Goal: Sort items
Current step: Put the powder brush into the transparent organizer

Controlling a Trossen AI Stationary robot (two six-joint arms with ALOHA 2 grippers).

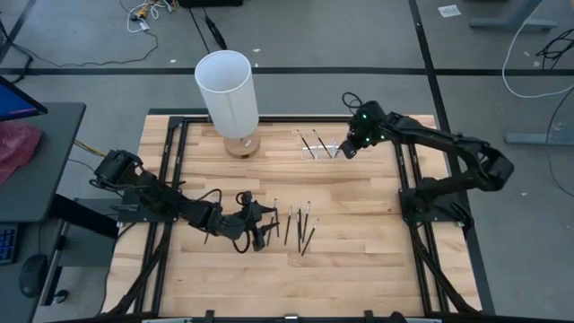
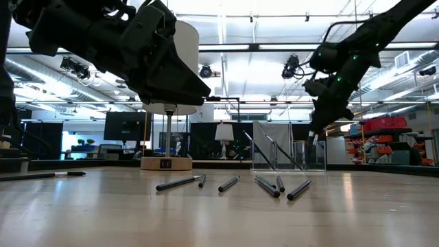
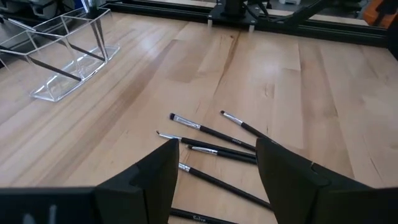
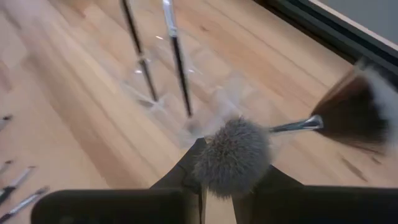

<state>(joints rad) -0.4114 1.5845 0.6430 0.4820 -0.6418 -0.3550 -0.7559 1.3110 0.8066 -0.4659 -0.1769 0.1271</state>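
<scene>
Nearest, the left end effector (image 1: 256, 226) hovers over the front of the tabletop (image 1: 359, 269), fingers apart and empty, just above the loose brushes (image 1: 300, 224) lying scattered on the wood. These are thin, stiff, light sticks that would likely roll; taking one mid-handle, across its length, looks safest. Farther back, the right end effector (image 4: 231, 180) is clamped on a fluffy brush (image 4: 233, 155) above the clear holder (image 1: 320, 148), which already has several brushes; the grip point itself seems hidden. The white cylinder (image 1: 229, 94) stands beyond.
</scene>
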